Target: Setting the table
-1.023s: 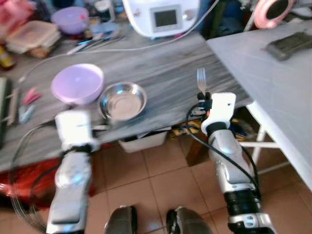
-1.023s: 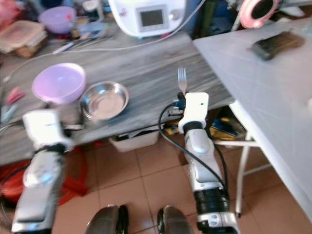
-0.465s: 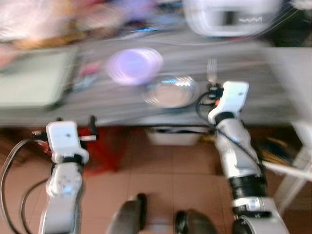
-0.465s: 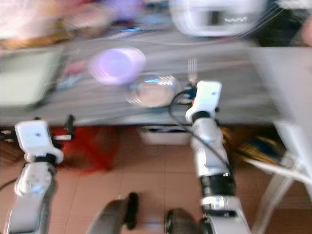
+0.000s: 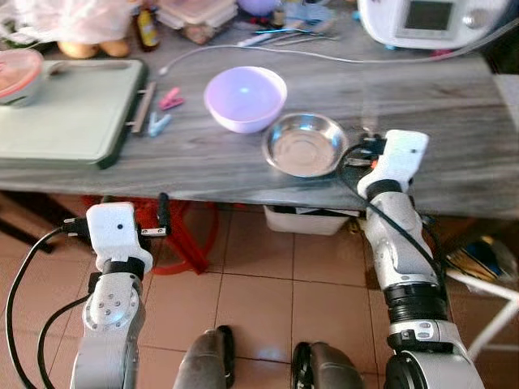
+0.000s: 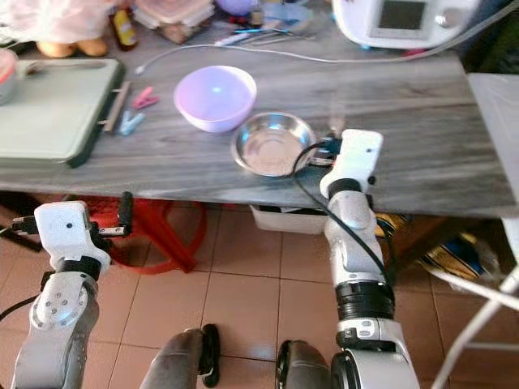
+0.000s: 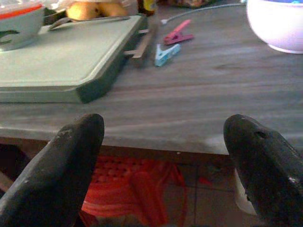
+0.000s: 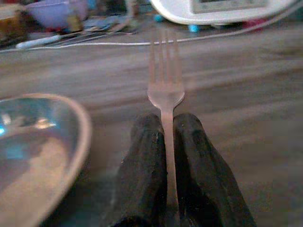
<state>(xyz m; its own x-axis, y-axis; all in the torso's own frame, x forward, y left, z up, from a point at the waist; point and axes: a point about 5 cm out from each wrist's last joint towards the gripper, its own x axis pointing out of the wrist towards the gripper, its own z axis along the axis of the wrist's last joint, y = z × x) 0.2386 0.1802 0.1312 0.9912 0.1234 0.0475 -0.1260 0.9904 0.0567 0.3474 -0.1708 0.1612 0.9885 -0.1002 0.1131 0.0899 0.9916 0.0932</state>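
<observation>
I have the grey wood-grain counter (image 5: 243, 162) in front of me, running the width of the head views. On its left side lies a green cutting board (image 5: 61, 113). A white appliance (image 5: 426, 20) stands at the far right edge. Near the middle sits a lilac bowl (image 5: 245, 97), and just beside it, toward my right, a steel bowl (image 5: 306, 146). My right gripper (image 8: 165, 156) is at the counter's front edge next to the steel bowl, its fingers clamped together on the handle of a fork (image 8: 165, 90), tines pointing away over the counter. My left gripper (image 7: 165, 156) is in front of the counter edge, at about counter height, fingers spread wide apart. Two clothes pegs (image 5: 165, 111) lie beside the board.
</observation>
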